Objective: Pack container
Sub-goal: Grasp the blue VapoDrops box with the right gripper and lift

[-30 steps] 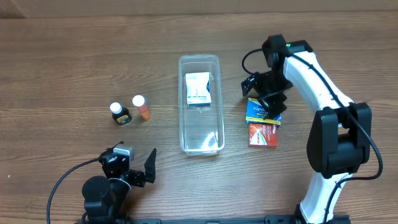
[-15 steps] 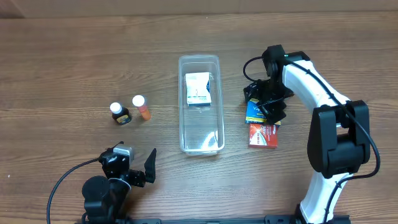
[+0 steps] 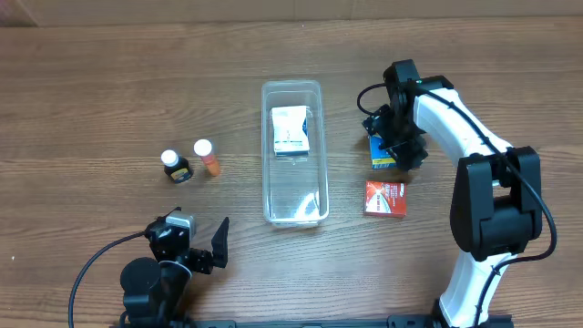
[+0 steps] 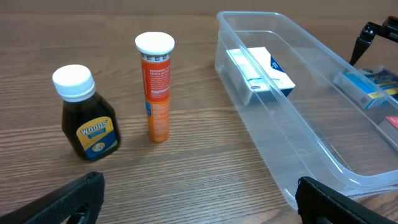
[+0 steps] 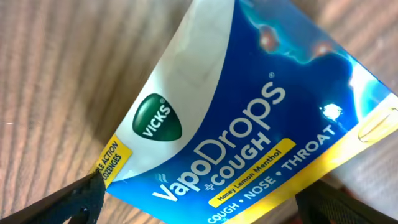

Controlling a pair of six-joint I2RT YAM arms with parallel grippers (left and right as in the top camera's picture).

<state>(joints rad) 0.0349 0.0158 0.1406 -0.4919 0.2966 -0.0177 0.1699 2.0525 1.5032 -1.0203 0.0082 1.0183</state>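
right of container, right pincer clamped on vicks box; left pincer spread apart.

The container's near half is free from above; a white box fills its far end. A bottle and tube stand left of it; right, a red box and the right gripper clamping a blue packet.

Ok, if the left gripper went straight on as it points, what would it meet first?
Likely the container, its near corner ahead of one open finger; the centre line runs over bare table between it and the orange tube. Depth is unclear.
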